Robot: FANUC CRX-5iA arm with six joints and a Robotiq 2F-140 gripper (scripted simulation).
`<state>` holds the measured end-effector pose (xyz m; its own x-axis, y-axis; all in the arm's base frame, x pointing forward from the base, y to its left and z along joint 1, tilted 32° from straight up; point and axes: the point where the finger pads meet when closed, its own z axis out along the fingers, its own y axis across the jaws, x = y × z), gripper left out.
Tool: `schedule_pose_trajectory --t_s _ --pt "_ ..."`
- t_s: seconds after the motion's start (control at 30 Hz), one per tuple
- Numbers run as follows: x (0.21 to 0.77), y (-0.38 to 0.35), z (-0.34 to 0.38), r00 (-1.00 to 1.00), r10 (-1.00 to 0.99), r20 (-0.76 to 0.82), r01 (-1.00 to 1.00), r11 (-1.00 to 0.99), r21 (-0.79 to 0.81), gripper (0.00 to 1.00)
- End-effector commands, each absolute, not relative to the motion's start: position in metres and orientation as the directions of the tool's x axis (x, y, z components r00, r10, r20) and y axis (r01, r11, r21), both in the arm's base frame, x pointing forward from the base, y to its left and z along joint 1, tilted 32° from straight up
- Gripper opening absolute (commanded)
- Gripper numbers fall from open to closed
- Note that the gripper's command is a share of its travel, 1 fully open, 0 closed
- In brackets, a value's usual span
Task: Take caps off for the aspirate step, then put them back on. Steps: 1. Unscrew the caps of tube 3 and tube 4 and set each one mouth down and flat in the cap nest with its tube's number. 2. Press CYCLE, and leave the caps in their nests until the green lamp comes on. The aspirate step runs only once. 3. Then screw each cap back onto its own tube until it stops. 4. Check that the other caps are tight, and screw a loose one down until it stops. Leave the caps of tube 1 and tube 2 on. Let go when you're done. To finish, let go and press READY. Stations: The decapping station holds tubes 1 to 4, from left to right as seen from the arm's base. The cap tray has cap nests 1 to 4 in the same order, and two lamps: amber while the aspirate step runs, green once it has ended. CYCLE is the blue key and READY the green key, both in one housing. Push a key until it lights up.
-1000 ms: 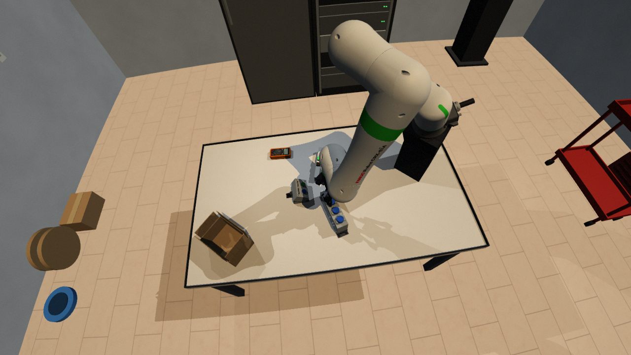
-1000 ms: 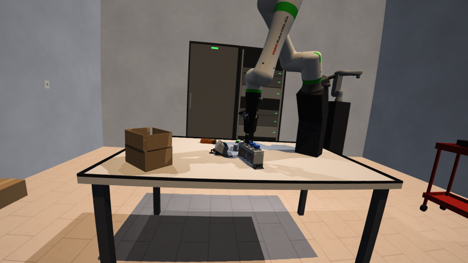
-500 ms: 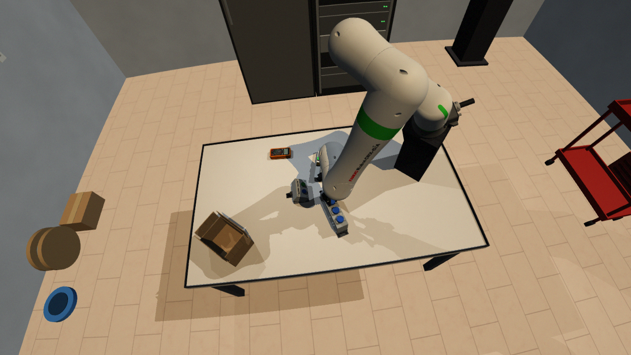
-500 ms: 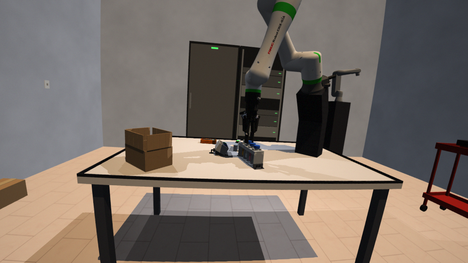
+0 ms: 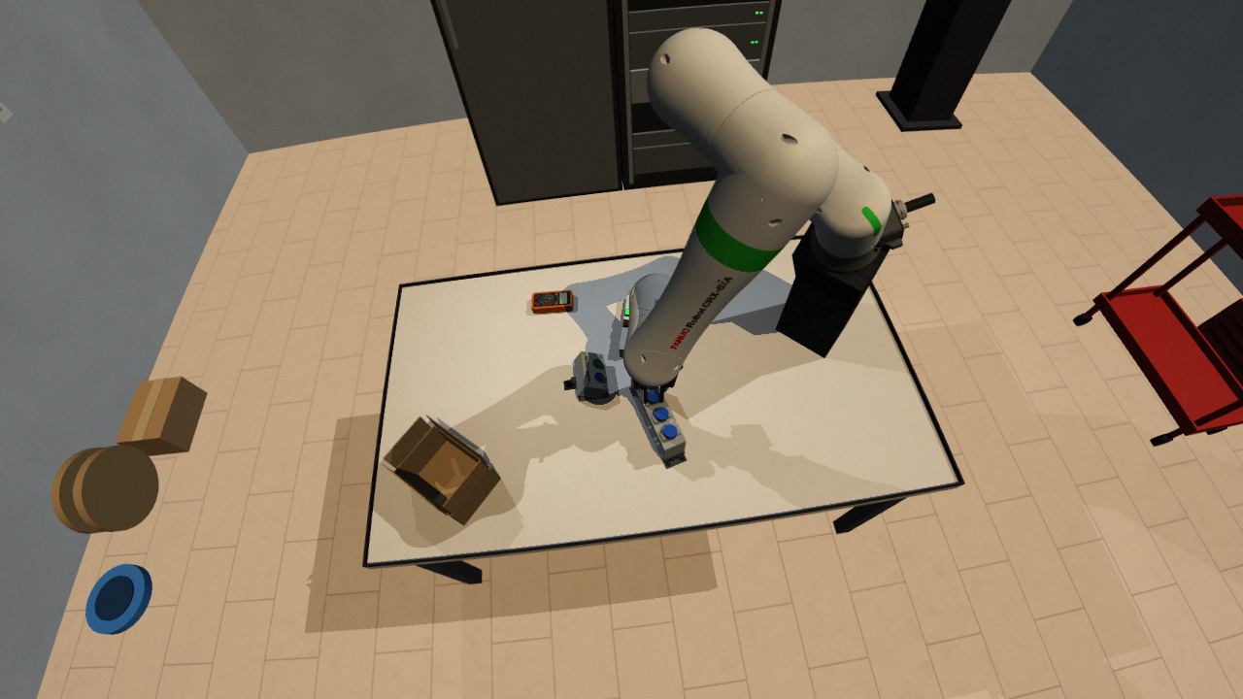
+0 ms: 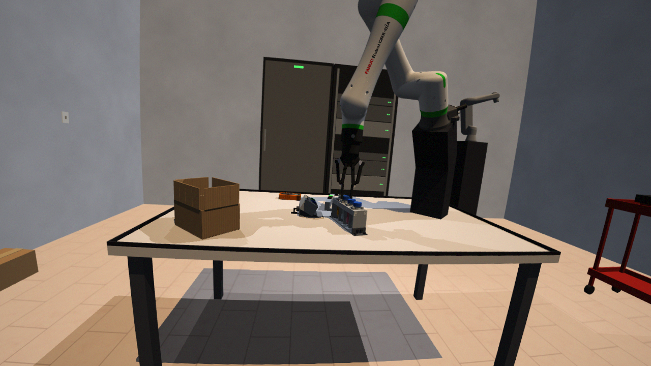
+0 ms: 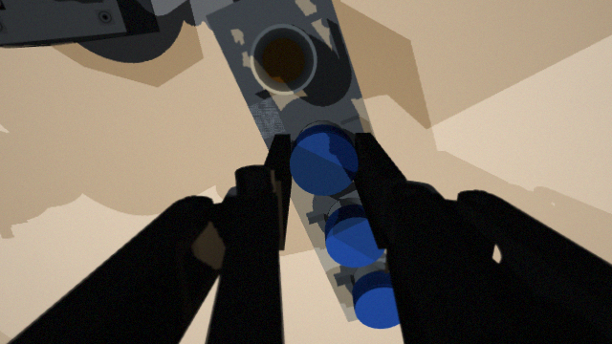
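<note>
The grey decapping station (image 7: 306, 143) lies on the table; it also shows in the top view (image 5: 662, 427) and the exterior view (image 6: 349, 213). Its end tube (image 7: 283, 59) stands open, without a cap. My gripper (image 7: 322, 158) is shut on the blue cap (image 7: 324, 160) of the tube next to the open one, a finger on each side. Two more blue caps (image 7: 354, 236) (image 7: 378, 298) sit on the tubes beyond. The key housing (image 5: 593, 375) stands just left of the station. The cap tray (image 6: 328, 200) is mostly hidden by the arm.
An open cardboard box (image 5: 441, 469) stands at the table's front left. An orange meter (image 5: 552, 301) lies at the back. The arm's black pedestal (image 5: 821, 304) stands at the back right. A red cart (image 5: 1182, 348) stands off the table to the right.
</note>
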<state>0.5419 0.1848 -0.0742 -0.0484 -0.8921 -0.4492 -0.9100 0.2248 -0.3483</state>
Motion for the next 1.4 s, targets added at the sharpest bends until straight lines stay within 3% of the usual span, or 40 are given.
schedule_pose_trajectory --t_s 0.0,0.2,0.23,0.63,1.03,1.37 --pt "0.5426 0.1847 -0.0734 -0.222 -0.864 -0.453 -0.89 0.369 -0.269 0.3" --pt "0.5427 0.1848 -0.0736 -0.222 -0.864 -0.453 -0.89 0.369 -0.269 0.3" --pt "0.5424 0.1845 -0.0729 -0.222 -0.864 -0.453 -0.89 0.369 -0.269 0.41" --pt "0.5424 0.1845 -0.073 -0.222 -0.864 -0.453 -0.89 0.369 -0.269 0.41" --pt "0.5425 0.1847 -0.0732 0.142 -0.939 -0.312 -0.906 0.004 -0.424 0.41" --pt "0.5424 0.1846 -0.0732 0.484 -0.867 -0.123 -0.779 -0.362 -0.512 0.41"
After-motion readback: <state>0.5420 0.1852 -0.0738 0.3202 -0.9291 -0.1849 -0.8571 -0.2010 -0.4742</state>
